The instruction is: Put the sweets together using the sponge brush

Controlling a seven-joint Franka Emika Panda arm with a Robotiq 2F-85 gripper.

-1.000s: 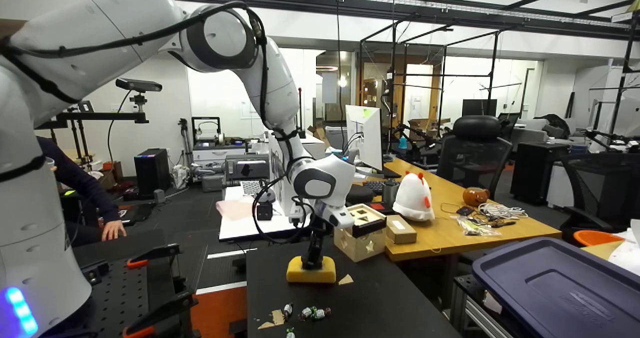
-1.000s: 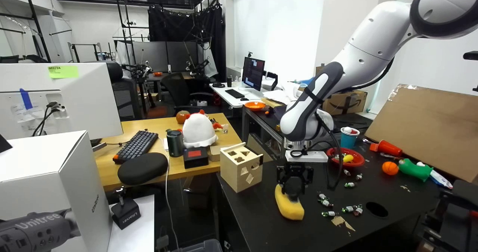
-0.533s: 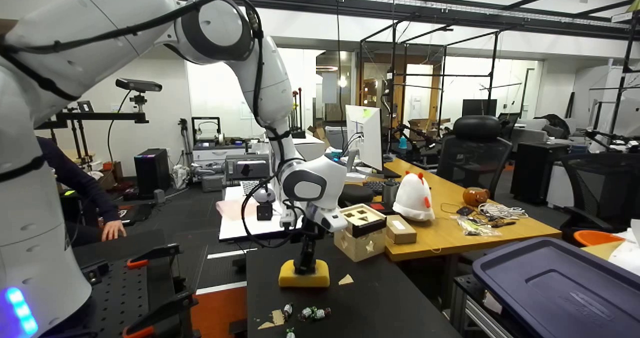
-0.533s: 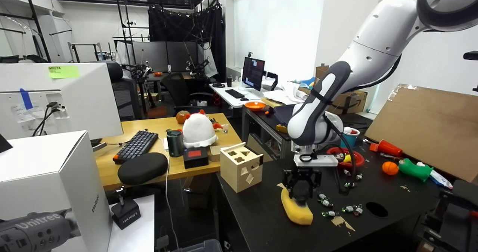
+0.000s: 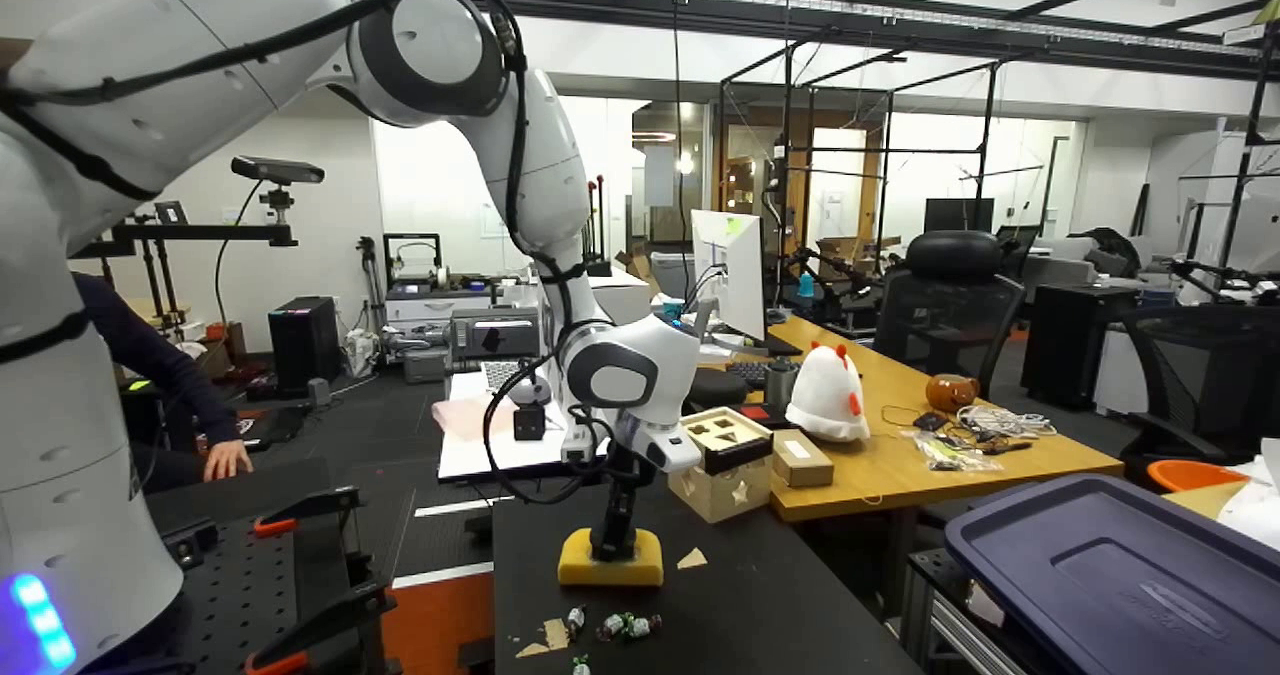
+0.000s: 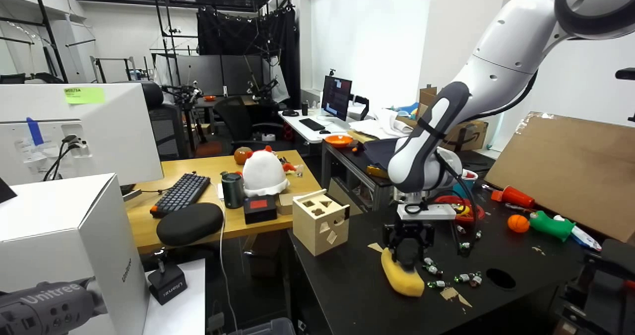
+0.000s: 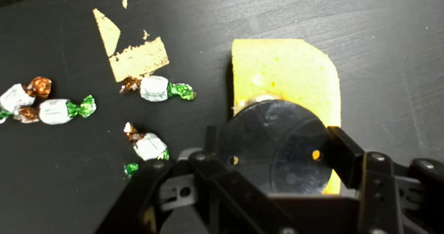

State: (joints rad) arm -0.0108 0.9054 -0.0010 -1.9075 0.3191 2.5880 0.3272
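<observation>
The sponge brush [image 5: 610, 573] has, over the last second, moved toward the lower edge of the frame in an exterior view, closing on the sweets [image 7: 154, 88], which lie where they were; this reads as the approach, with gathering not yet begun, and the sponge brush probably wants its long flank kept square to the nearest sweets, lest one slip past the end; the fingers [image 7: 347, 157] are clamped on the dark round top of the sponge brush, right of centre in the wrist view; whether its yellow underside touches the tabletop [image 7: 194, 26] I cannot tell; I count one sponge brush; eight sweets [image 6: 462, 278] visible in an exterior view, five at lower right and three above them near one red bowl [image 6: 464, 219]; in the wrist view four sweets from left to centre left, plus a green end [image 7: 131, 169], perhaps a fifth's; two larger tan scraps [image 7: 138, 59] there, upper left; one wooden box [image 6: 320, 226], mid-frame in an exterior view.
</observation>
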